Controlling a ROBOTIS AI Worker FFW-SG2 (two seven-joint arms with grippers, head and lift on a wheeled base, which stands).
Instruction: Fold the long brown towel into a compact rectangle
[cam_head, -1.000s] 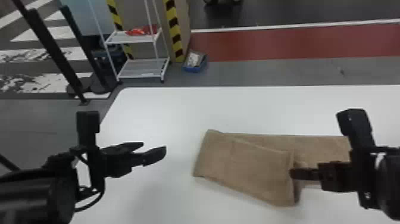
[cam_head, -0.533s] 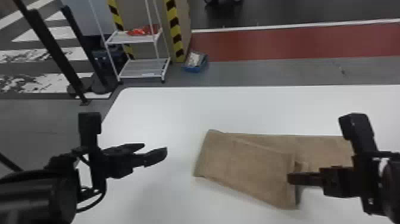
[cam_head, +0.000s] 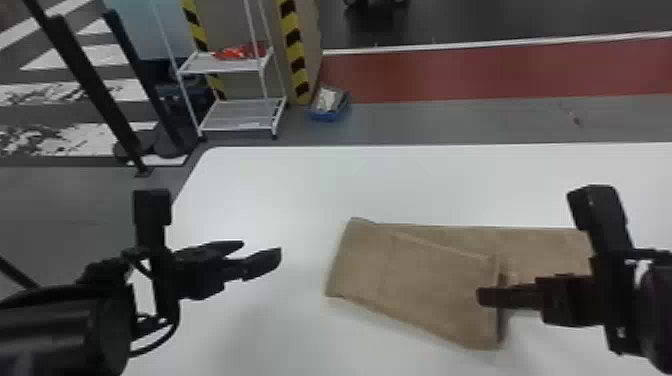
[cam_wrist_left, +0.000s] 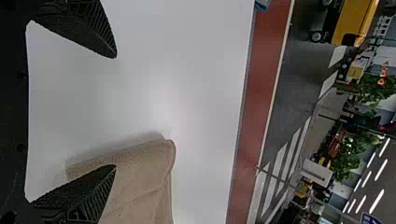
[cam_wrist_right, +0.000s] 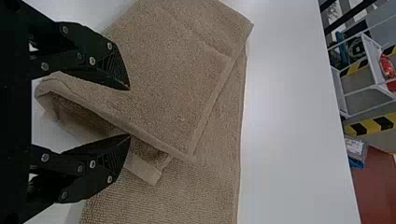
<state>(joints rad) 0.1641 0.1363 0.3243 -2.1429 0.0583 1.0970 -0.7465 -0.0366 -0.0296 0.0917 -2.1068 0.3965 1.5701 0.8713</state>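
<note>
On the white table (cam_head: 280, 185), the brown towel (cam_head: 545, 250) lies to the right of the middle, its left part folded over to make a flap (cam_head: 435, 295) on top of the long bottom layer. The flap sits skewed, with its near corner poking out past the layer below, so I'd call it 1 rough fold that needs straightening before it counts as a rectangle.

The right gripper (cam_wrist_right: 130, 112) is right at the flap's loose end, its 2 fingers spread, 1 on each side of the edge. That edge stands up a bit and there's a loose layer tucked around it, so it makes sense to be there: it's the handiest spot to pinch if you want to square up that corner. Nothing's clamped between the fingers though, and my guess is closing now could catch just 1 layer and drag it into a wrinkle.

The left gripper (cam_wrist_left: 115, 111) is parked off to the left of the folded end, fingers wide apart and empty. Decent place to wait imo, out of the way but close enough to hold that end down if the towel slides. Soft cloth like this probably shifts easily, so pull gently.
</note>
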